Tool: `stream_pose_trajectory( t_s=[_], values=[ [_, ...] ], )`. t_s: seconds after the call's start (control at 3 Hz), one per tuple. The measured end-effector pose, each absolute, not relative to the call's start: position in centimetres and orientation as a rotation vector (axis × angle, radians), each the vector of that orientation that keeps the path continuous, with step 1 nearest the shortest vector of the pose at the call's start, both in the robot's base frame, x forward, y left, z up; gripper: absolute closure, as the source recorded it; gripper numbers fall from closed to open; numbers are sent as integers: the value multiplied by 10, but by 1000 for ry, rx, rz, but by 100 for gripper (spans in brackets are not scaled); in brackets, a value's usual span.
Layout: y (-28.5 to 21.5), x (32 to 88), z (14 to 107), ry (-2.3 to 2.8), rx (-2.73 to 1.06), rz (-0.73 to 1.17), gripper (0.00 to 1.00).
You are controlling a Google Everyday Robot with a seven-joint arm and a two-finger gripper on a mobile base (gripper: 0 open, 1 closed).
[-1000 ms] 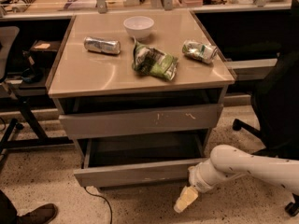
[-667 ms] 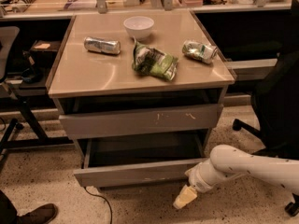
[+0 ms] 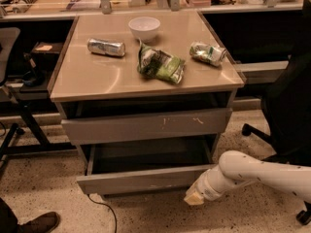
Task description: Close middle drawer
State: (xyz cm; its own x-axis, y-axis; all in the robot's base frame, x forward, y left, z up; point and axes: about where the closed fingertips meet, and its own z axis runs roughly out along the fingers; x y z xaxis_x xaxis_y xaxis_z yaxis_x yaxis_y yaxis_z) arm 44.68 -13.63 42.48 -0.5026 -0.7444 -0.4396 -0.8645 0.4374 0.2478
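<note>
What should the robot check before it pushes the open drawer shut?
1. Is the middle drawer pulled out and waiting to be closed: ok.
2. Is the gripper close to the drawer's front: ok.
3. Is the gripper touching the front: cannot tell.
4. Is the gripper centred on the front: not ok. It sits at the right end, so the push may go crooked.
5. Is the cable out of the drawer's way: ok, it lies on the floor below.
6. Are the bowl and chip bag back from the top's front edge: ok.

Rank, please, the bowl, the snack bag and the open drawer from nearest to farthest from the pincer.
The pincer is low, by the drawer's right front corner.
1. open drawer, right beside it.
2. snack bag, tabletop centre.
3. bowl, tabletop rear.
</note>
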Motion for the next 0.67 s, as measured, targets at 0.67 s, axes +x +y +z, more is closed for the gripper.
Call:
stream_pose_trajectory(
  t_s=[0.67],
  values=[
    [-125, 479, 428, 2380, -1397, 598, 100]
  ],
)
